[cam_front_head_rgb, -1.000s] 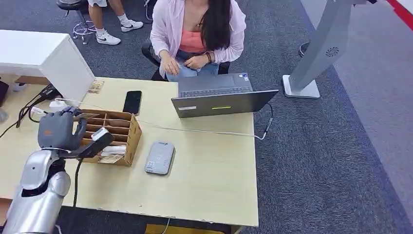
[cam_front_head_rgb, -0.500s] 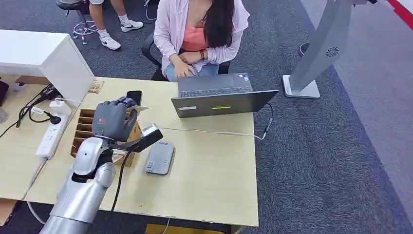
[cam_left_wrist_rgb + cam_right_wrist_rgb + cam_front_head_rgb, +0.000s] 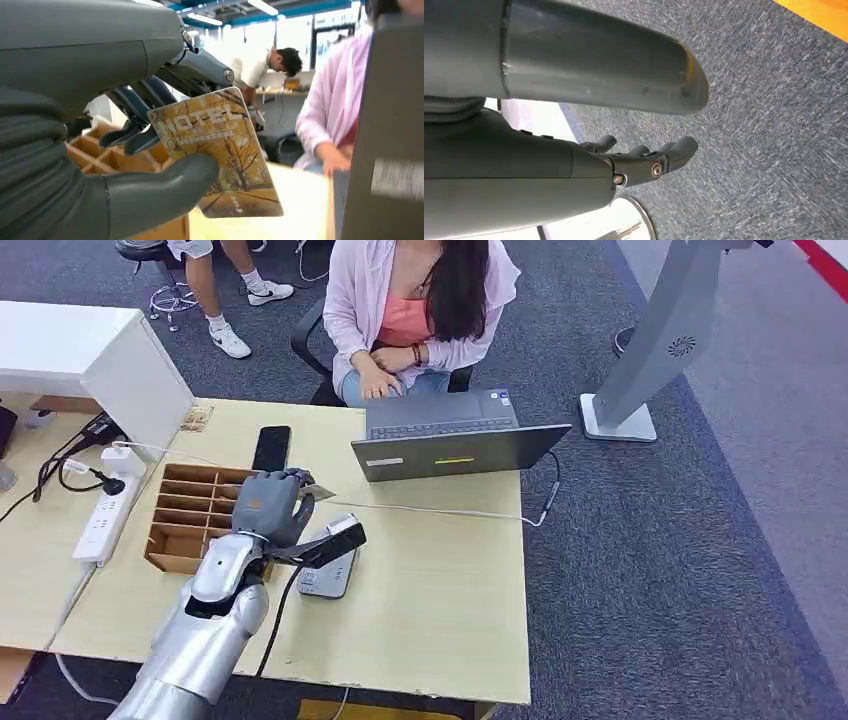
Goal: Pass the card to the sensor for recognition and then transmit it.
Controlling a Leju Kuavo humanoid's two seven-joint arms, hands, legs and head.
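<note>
1. While you watch the fingers [image 3: 145,132] of the left hand [image 3: 272,506], notice that they pinch the card [image 3: 220,155] against the thumb; the printed face is toward the wrist camera.
2. Compared with one second ago, this hand has travelled from above the cardboard organizer [image 3: 190,520] to a place just over the grey sensor [image 3: 328,575] on the table [image 3: 440,580].
3. For your task this means the card is carried and nearly at the reader; I judge you must lower it onto the sensor next.
4. Your right hand [image 3: 644,160] hangs over the carpet, fingers loosely apart, holding nothing.
5. A person sits behind the laptop [image 3: 450,435], probably to receive the card.
</note>
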